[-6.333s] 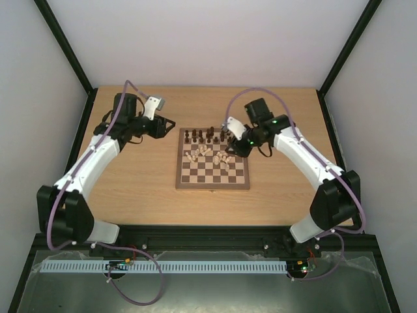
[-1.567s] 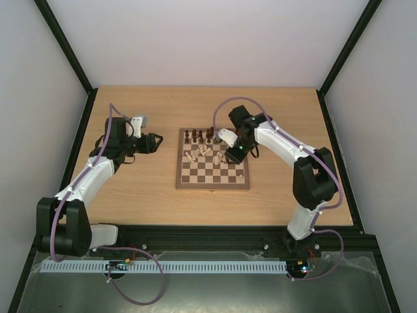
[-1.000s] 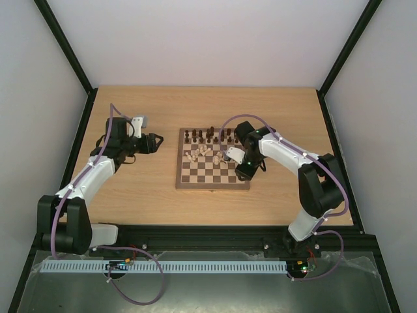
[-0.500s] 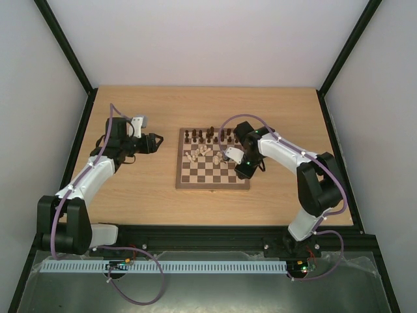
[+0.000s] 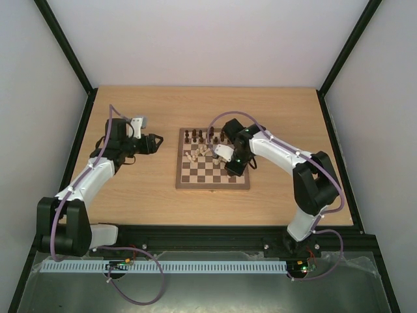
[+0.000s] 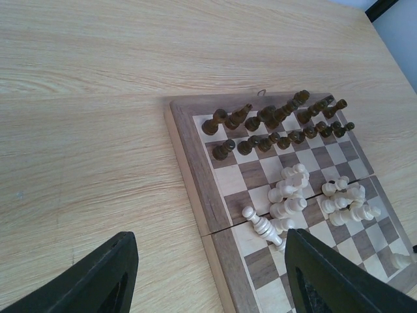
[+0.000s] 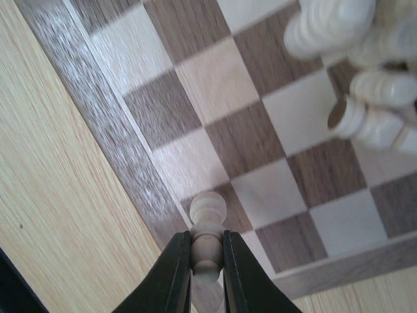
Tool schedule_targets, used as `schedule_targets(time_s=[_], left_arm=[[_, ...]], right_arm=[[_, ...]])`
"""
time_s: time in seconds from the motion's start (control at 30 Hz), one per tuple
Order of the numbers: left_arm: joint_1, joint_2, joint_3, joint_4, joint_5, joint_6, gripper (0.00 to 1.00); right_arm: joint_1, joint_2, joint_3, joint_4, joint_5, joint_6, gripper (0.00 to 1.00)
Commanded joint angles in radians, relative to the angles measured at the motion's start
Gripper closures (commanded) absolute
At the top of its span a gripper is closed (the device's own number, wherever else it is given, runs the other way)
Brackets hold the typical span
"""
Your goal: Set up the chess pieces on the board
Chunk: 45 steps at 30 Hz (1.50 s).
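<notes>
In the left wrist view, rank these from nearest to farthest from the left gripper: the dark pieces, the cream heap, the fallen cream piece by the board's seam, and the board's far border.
1. fallen cream piece: mid-board, just ahead of the open left gripper.
2. cream heap: right behind it, toward the right.
3. dark pieces: two rows at the far end.
4. board's far border: beyond them.

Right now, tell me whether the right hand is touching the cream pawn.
Touching. The right wrist view shows the right hand clamped on the cream pawn, both sides, no gap.

White arm shells (image 5: pixel 98 171), black joints (image 5: pixel 65 222), purple cables (image 5: pixel 158 279), black jaws.
</notes>
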Motion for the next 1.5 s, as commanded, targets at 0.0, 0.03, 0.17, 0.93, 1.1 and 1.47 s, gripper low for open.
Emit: schedule_targets(time_s=[0.0,0.03,0.17,0.93,1.1,1.47], left_arm=[[0.006,-0.033,-0.018,0.027,0.004,-0.007,0.35],[0.006,-0.035,-0.020,0.026,0.005,-0.007,0.35],[0.011,-0.046,-0.029,0.028,0.005,-0.010,0.35],[0.027,-0.047,-0.039,0.039,0.005,-0.025,0.35],[0.029,-0.048,-0.040,0.040,0.005,-0.025,0.35],[0.029,-0.044,-0.039,0.043,0.005,-0.032,0.35]], right_arm=[[0.040,0.049,0.071,-0.039,-0.020,0.021,0.93],[0.047,0.058,0.081,-0.040,-0.021,0.021,0.93],[0.076,0.080,0.108,-0.044,-0.024,0.021,0.93],[0.138,0.156,0.172,-0.048,-0.032,0.028,0.93],[0.138,0.151,0.155,-0.047,-0.030,0.029,0.93],[0.138,0.152,0.134,-0.029,-0.018,0.040,0.92]])
